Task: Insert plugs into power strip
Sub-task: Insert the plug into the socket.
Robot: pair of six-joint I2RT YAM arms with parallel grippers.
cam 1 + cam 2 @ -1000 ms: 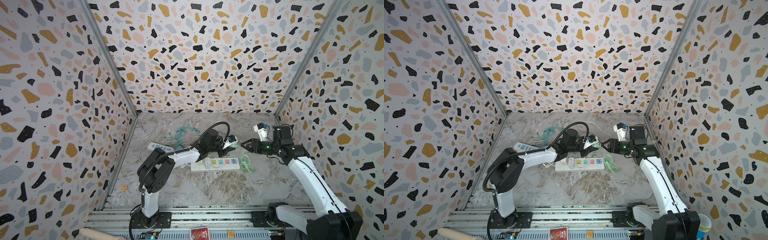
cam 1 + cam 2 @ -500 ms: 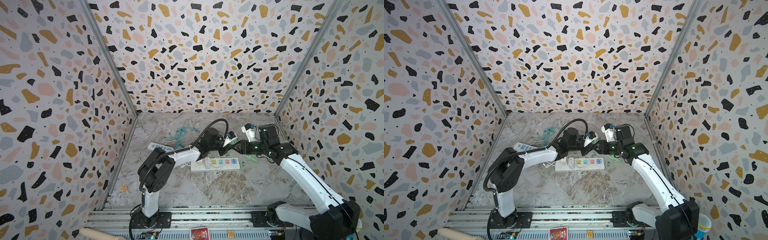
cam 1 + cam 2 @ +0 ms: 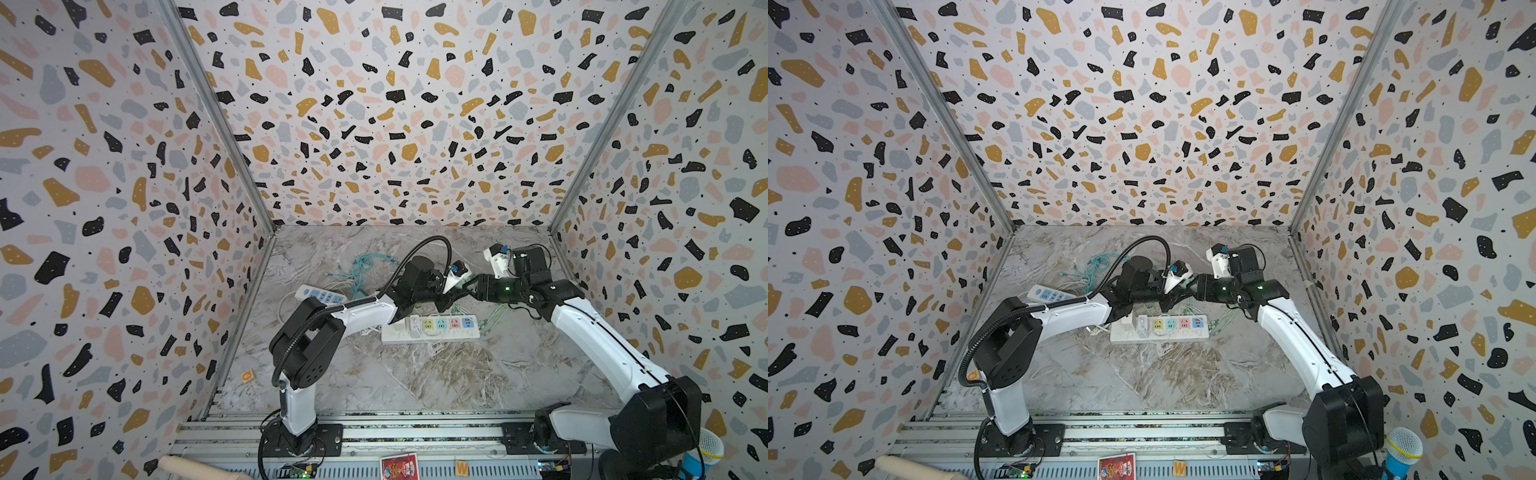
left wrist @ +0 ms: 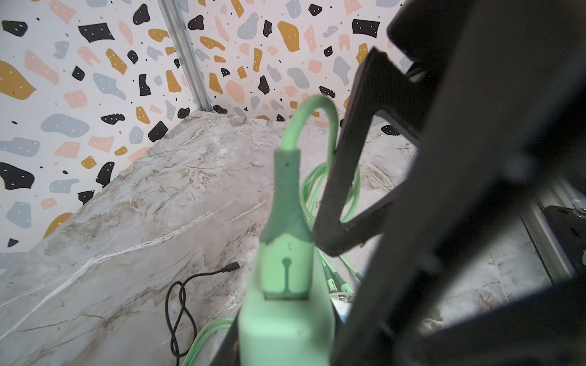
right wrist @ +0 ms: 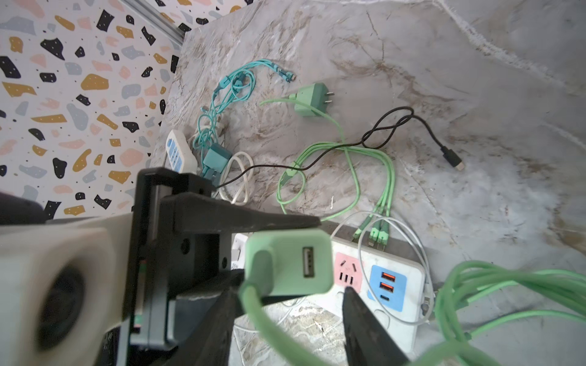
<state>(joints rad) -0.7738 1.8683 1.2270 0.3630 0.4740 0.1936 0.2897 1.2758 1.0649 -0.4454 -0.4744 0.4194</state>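
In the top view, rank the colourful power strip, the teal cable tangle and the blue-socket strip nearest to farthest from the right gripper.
1. Colourful power strip, in front of the right gripper.
2. Teal cable tangle, back left.
3. Blue-socket strip, farthest left.

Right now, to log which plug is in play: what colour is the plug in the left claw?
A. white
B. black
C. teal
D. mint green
D: in the right wrist view the left claw is clamped on a mint green plug, with a green cable running from it.
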